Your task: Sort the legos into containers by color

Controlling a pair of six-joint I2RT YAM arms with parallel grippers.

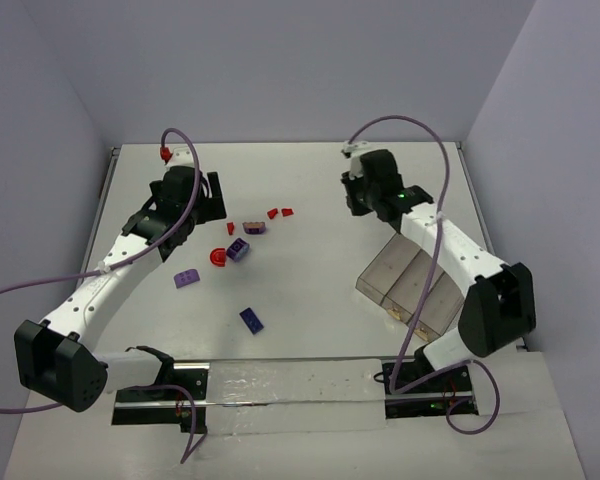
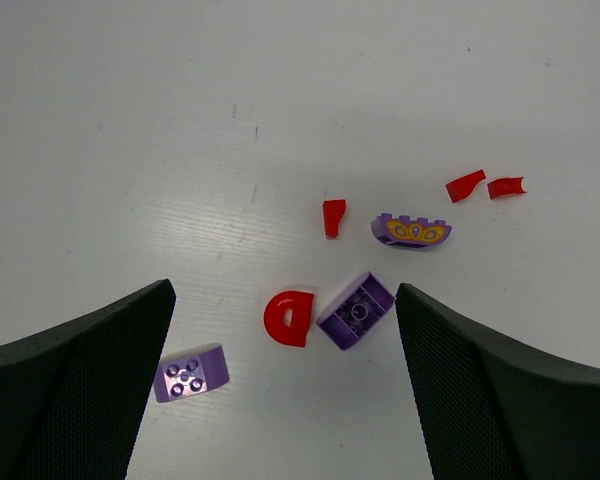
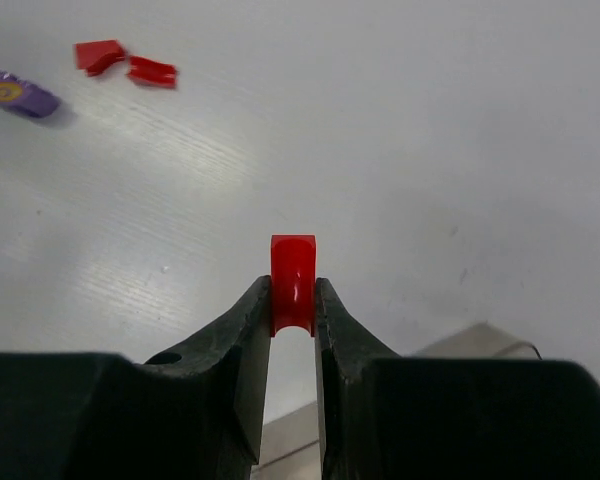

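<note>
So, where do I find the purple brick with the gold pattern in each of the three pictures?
Top external: the purple brick with the gold pattern lies just left of the middle, between the two arms.
Left wrist: it is right of the middle.
Right wrist: it is at the left edge near the top, partly cut off.
Shared landmark: the pair of small red pieces lies close beside it in every view.

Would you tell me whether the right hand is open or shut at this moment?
Shut: the right hand grips a small red lego, pinched between its jaws.
</note>
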